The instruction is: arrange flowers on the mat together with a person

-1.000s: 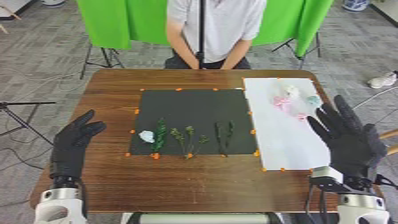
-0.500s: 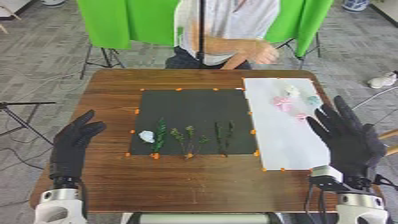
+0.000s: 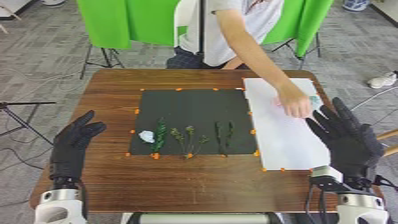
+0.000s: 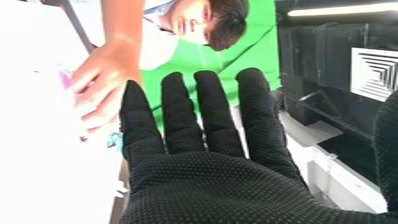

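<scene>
In the head view my left hand (image 3: pixel 73 142) is open over the table's left side, left of the dark mat (image 3: pixel 191 107). My right hand (image 3: pixel 348 145) is open at the white sheet's right edge; in the right wrist view its palm (image 4: pixel 209 182) has straight fingers. A person's hand (image 3: pixel 293 101) reaches down onto the pink flowers (image 3: pixel 277 102), partly covering them. A teal flower (image 3: pixel 315 99) lies beside it. On the mat are a white flower (image 3: pixel 147 136), a leafy green stem (image 3: pixel 160 135), budded stems (image 3: pixel 189 137) and two thin dark green stems (image 3: pixel 230 134).
The white sheet (image 3: pixel 289 145) lies right of the mat on the brown table (image 3: pixel 178 187). Orange tape pieces mark the edges of mat and sheet. The person's arm (image 3: pixel 249 47) stretches over the far right part of the table.
The person's arm has gone from the body, up and out over the white sheet, down to the pink flowers. Both my hands have kept still.
</scene>
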`<state>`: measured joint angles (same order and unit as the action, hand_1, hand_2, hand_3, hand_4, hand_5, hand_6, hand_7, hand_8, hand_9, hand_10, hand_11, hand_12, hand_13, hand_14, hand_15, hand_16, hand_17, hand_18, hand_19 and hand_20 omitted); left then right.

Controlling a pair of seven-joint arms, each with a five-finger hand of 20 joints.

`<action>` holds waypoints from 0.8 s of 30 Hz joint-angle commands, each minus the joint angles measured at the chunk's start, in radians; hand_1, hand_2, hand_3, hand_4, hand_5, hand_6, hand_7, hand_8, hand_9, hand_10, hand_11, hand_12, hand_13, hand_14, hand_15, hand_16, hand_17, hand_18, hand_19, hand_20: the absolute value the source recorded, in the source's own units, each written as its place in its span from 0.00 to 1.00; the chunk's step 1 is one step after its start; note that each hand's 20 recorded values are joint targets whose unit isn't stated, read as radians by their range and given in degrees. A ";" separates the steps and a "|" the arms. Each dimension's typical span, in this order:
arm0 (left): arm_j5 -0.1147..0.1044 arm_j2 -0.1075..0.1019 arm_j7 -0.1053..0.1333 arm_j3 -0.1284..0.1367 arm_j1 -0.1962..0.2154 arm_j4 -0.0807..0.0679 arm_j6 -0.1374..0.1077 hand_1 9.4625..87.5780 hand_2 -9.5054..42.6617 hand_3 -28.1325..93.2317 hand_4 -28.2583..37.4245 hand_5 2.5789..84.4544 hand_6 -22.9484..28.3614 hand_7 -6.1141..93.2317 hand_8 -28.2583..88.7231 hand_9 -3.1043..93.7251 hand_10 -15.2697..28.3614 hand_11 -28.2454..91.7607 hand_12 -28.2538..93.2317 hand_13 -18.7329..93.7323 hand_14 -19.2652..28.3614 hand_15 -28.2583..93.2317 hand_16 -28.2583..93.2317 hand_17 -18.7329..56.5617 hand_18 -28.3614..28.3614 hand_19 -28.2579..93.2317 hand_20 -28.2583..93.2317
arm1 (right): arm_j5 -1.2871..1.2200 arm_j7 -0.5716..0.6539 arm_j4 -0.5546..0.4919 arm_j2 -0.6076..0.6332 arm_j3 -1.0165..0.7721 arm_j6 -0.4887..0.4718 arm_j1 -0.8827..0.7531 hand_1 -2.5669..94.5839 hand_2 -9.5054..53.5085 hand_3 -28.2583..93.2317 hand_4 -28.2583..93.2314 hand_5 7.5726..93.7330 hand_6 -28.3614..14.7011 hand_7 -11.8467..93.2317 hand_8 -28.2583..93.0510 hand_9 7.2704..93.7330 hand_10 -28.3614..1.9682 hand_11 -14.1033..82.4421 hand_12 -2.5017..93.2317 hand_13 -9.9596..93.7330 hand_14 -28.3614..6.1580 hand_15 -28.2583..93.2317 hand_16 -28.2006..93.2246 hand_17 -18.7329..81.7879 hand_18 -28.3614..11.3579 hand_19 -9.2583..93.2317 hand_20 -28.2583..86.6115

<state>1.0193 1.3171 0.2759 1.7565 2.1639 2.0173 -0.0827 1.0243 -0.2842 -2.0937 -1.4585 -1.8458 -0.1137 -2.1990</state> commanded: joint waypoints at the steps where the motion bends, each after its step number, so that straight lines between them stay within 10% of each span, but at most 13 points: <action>1: -0.006 0.007 -0.009 0.003 0.011 -0.002 -0.002 0.16 0.18 0.80 0.08 0.58 0.50 0.19 0.20 0.56 0.70 0.42 0.37 0.52 0.79 0.44 0.26 0.36 0.72 0.29 0.39 | 0.015 -0.003 -0.005 -0.010 -0.006 0.008 -0.008 0.08 0.12 0.87 0.08 0.36 0.68 0.19 0.17 0.36 0.49 0.19 0.13 0.40 0.45 0.32 0.29 0.38 0.30 0.13 0.46; 24: -0.007 0.002 -0.008 0.007 0.009 -0.004 0.003 0.16 0.17 0.81 0.09 0.58 0.50 0.19 0.20 0.56 0.70 0.42 0.37 0.52 0.79 0.44 0.26 0.36 0.72 0.29 0.39 | 0.023 0.019 -0.005 -0.009 0.005 0.037 -0.015 0.09 0.13 0.86 0.08 0.40 0.66 0.20 0.17 0.39 0.48 0.19 0.15 0.42 0.45 0.33 0.31 0.39 0.30 0.14 0.47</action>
<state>1.0174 1.3165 0.2750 1.7581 2.1633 2.0171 -0.0824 1.0351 -0.2702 -2.0937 -1.4595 -1.8478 -0.0963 -2.1998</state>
